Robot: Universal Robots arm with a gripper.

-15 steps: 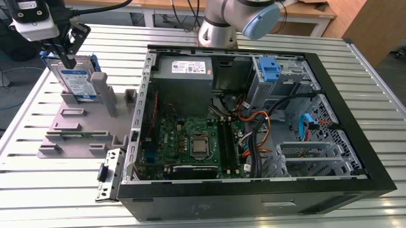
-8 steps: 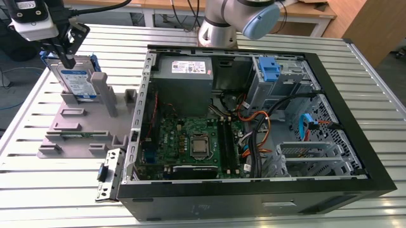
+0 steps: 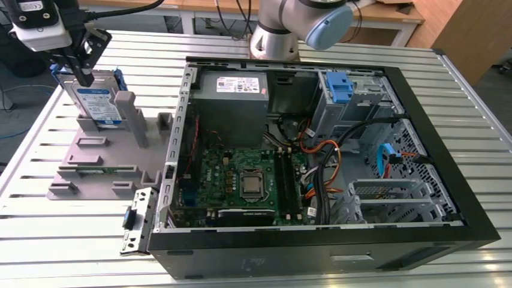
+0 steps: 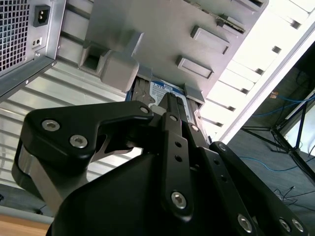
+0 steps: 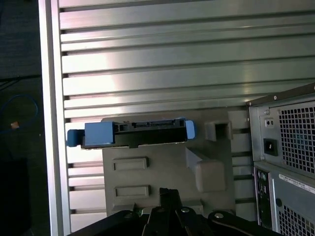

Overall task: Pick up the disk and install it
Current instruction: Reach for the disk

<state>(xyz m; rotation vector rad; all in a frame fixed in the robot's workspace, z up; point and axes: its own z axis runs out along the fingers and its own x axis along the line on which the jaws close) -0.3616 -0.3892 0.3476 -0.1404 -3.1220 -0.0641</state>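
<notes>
Flat silver metal hard disk with white-blue label and blue side rails (image 3: 98, 99), at 10 o'clock in exterior view: top edge covered by black gripper (image 3: 83, 78), bottom edge sunk behind grey plastic holder (image 3: 104, 156). Gripper body cut by picture edge at 11 o'clock. Grey robot arm base (image 3: 276, 36) cut at 12 o'clock. Black computer case (image 3: 320, 249) whole at centre. In second wrist view, gripper (image 4: 170, 101) links cover most of disk (image 4: 165, 92); label print too small to read. In first wrist view, disk (image 5: 133, 133) seen edge-on, label face hidden.
</notes>
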